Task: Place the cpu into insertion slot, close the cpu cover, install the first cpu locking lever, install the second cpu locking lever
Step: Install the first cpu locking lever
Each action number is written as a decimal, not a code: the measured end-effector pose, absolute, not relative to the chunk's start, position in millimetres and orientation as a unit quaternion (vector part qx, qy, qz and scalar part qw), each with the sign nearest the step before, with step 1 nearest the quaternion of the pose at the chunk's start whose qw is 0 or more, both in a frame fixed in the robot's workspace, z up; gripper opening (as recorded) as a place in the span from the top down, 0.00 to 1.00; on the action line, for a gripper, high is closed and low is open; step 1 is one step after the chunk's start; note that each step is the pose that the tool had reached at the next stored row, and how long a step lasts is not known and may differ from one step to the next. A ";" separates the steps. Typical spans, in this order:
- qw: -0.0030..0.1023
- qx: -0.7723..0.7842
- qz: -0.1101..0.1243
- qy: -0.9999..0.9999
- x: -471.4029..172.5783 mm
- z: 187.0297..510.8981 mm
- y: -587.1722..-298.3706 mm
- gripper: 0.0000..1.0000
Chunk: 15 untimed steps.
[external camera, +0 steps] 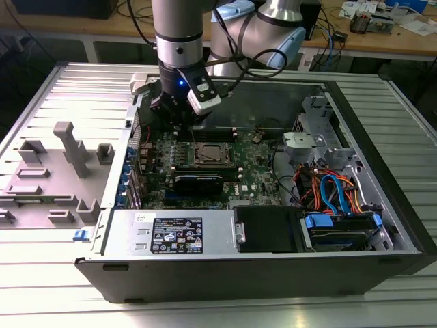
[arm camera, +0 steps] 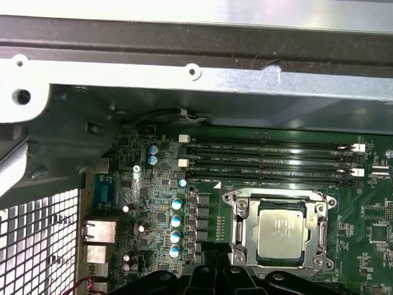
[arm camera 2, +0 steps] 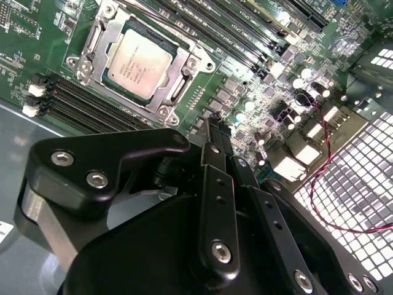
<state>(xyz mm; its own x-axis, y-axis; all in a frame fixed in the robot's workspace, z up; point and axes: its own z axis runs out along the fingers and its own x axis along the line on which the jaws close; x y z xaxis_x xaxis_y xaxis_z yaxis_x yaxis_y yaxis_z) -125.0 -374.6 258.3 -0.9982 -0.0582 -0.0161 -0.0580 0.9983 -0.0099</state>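
Silver-topped cpu (arm camera 2: 136, 64) lies flat in the slot (arm camera 2: 121, 88) beside the memory slots (arm camera 2: 80, 104), silver cover (arm camera 2: 190, 72) closed around it.

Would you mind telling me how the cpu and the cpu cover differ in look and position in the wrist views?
The cpu is a solid square with a grey top; the cpu cover is an open frame with a large central cut-out. The cpu sits in the middle; the cpu cover lies around it. Both are silver-grey metal, lying flat on the green board.
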 end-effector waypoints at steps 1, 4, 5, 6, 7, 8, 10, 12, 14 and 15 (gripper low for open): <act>0.008 -0.033 -0.005 0.999 -125.2 258.2 -374.6 0.89; 0.008 -0.040 -0.005 0.999 -125.5 257.8 -369.6 0.89; 0.008 -0.040 -0.005 0.999 -125.5 257.8 -368.7 0.89; 0.008 -0.040 -0.004 0.999 -125.4 257.6 -367.8 0.89; 0.008 -0.041 -0.004 0.999 -125.4 257.4 -366.7 0.89; 0.008 -0.042 -0.004 0.999 -125.4 257.4 -365.7 0.89; 0.008 -0.044 -0.004 0.999 -125.5 257.1 -363.6 0.89; 0.008 -0.045 -0.004 0.999 -125.5 256.8 -360.5 0.89; 0.008 -0.046 -0.004 0.999 -125.4 256.7 -357.4 0.89; 0.008 -0.047 -0.004 0.999 -125.5 256.6 -356.2 0.89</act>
<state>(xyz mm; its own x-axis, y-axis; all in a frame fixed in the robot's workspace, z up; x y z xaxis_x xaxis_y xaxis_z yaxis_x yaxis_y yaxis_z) -125.5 -356.2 256.6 -0.9955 -0.0933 -0.0162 -0.0931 0.9956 -0.0090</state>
